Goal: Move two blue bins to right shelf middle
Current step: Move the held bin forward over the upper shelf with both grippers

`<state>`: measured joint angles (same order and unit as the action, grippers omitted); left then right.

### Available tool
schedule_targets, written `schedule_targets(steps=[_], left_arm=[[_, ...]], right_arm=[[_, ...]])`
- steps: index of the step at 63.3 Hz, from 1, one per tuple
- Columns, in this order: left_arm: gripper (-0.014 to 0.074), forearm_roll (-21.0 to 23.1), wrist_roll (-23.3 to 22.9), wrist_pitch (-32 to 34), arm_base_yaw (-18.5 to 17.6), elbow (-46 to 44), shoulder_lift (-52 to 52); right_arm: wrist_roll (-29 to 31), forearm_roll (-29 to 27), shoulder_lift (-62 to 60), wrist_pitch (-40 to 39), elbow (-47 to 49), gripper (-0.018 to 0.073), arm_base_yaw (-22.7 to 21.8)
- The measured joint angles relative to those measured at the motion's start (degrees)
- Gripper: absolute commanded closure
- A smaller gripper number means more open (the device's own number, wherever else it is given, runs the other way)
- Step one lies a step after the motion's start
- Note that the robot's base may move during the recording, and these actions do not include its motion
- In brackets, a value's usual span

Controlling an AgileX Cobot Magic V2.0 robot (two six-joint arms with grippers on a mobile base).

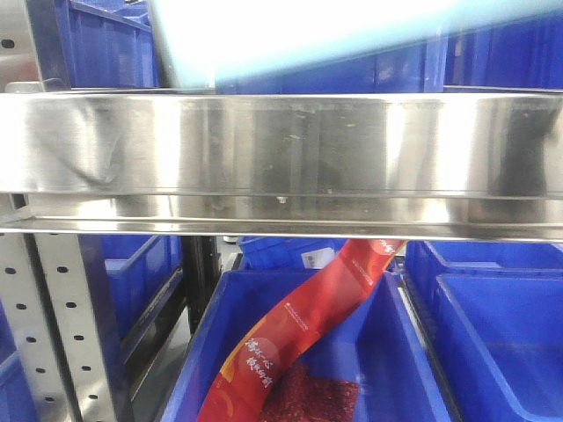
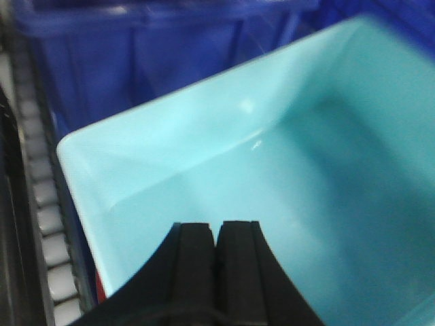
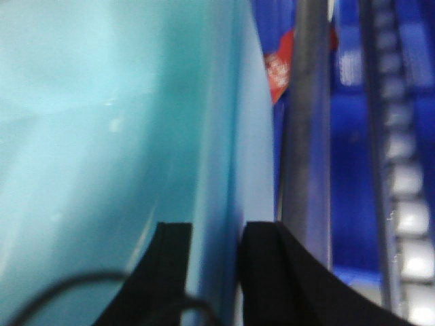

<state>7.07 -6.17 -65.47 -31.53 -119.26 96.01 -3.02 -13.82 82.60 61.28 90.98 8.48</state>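
The pale turquoise bin (image 2: 285, 156) sits above the shiny steel front rail (image 1: 281, 145) of the right shelf, among dark blue bins (image 1: 493, 334), with the left gripper (image 2: 217, 248) jaws together at its rim and the right gripper (image 3: 216, 258) jaws clamped on its wall.

The right shelf, a metal rack with a wide, shiny brushed stainless-steel front rail (image 1: 281, 149), crosses the whole front view; grey uprights punched with holes (image 1: 53, 325) stand under the rail at the left; on the level above the rail sit dark blue plastic bins (image 1: 106, 44), with a pale turquoise plastic bin (image 1: 290, 35) in front of them; below the rail, more deep blue open bins (image 1: 501, 325) rest side by side, one holding a red printed packet (image 1: 299, 325); a row of white rollers (image 2: 51, 224) runs along the left wrist view's edge.
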Motion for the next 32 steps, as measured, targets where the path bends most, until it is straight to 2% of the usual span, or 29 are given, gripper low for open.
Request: schedule_targets(steps=[8,13,16,21,24,26,30,32], left_arm=[[0.0706,-1.0,0.1,-0.2,0.0,2.2,0.0],[0.0673,-1.2,0.1,-0.5,0.0,3.0,0.2],[0.0628,-1.2,0.1,-0.6,0.0,3.1,0.4],[0.0493,-1.2,0.1,-0.6,0.0,3.1,0.5],[0.0359,-1.2,0.1,-0.7,0.0,3.1,0.5],[0.0266,-1.2,0.1,-0.7,0.0,3.1,0.5],[0.0075,-1.2,0.1,-0.7,0.0,3.1,0.5],[0.0007,-1.3,0.1,-0.7,0.0,3.1,0.5]], right_arm=[[-0.1,0.0,1.6,-1.2,-1.2,0.0706,0.0],[0.0,-0.2,2.1,-2.0,-1.3,0.0608,0.0],[0.0,-0.5,2.3,-2.4,-1.3,0.0487,0.0],[-0.2,-1.5,2.6,-3.5,-1.3,0.0230,0.0],[-0.1,-2.2,2.6,-5.2,-1.3,0.0046,0.0],[-0.1,-2.3,2.6,-6.0,-1.2,-0.0024,0.0],[-0.2,-2.5,2.6,-6.9,-0.8,-0.0008,0.1],[-0.2,-2.5,2.6,-7.2,-0.7,-0.0005,0.1]])
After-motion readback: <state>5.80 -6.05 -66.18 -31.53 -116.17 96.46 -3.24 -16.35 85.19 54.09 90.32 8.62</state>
